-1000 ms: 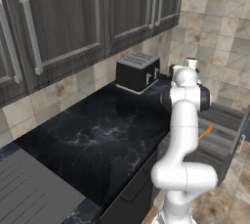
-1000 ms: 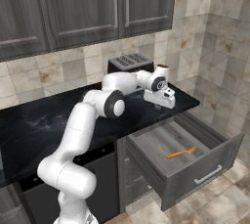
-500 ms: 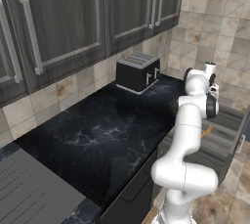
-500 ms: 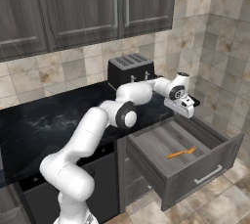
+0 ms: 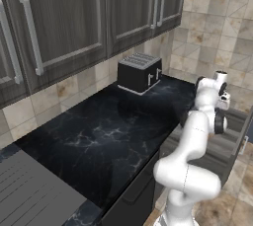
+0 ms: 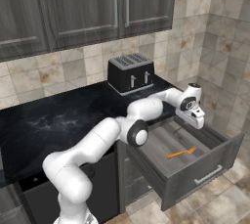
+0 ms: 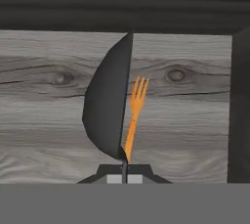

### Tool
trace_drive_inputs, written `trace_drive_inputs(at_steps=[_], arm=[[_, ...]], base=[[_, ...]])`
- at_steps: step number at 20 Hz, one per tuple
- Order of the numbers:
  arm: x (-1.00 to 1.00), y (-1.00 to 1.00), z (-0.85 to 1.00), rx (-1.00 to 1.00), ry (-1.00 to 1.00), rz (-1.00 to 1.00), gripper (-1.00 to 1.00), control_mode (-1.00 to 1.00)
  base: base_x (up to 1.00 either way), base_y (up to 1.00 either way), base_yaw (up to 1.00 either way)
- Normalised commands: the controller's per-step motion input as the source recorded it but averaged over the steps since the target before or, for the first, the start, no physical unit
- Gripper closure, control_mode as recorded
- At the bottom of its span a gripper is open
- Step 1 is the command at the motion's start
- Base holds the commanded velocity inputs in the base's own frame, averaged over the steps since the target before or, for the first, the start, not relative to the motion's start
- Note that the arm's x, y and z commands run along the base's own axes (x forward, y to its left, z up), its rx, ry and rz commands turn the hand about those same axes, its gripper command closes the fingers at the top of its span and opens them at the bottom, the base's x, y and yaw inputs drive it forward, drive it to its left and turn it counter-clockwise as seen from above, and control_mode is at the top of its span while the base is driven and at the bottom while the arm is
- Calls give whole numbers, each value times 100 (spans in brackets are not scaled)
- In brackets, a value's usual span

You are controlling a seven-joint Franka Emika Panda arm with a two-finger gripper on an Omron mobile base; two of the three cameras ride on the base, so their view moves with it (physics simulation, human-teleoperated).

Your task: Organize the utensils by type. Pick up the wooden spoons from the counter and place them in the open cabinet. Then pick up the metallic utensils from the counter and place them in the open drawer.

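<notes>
My gripper (image 6: 197,119) hangs over the open drawer (image 6: 197,181), above its back right part, and also shows at the right of the left base view (image 5: 225,103). It is shut on a dark grey utensil (image 7: 110,115) with a broad curved blade that stands edge-on up from the fingertips in the hand view. Below it an orange fork (image 7: 135,113) lies flat on the drawer's wooden floor, tines pointing away from the hand; the right base view has the fork (image 6: 181,153) near the drawer's middle.
A black toaster (image 6: 130,73) (image 5: 140,72) stands at the back of the dark marble counter (image 6: 58,120). Above it the wall cabinets (image 6: 97,3) have their doors closed. The drawer front juts out into the floor space at the right.
The arm has swung right from beside the toaster to above the open drawer, carrying the dark utensil. The gripper has stayed shut.
</notes>
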Motion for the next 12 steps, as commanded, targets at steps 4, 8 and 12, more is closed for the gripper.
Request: trace_drive_inputs(at_steps=[4, 8, 12], arm=[[9, -19, -42, 0, 22, 0, 100, -100], [13, -28, -41, 0, 24, 0, 100, -100], [4, -31, -42, 0, 16, 0, 100, -100]], base=[[0, 0, 0], [0, 0, 0], [0, 0, 0]])
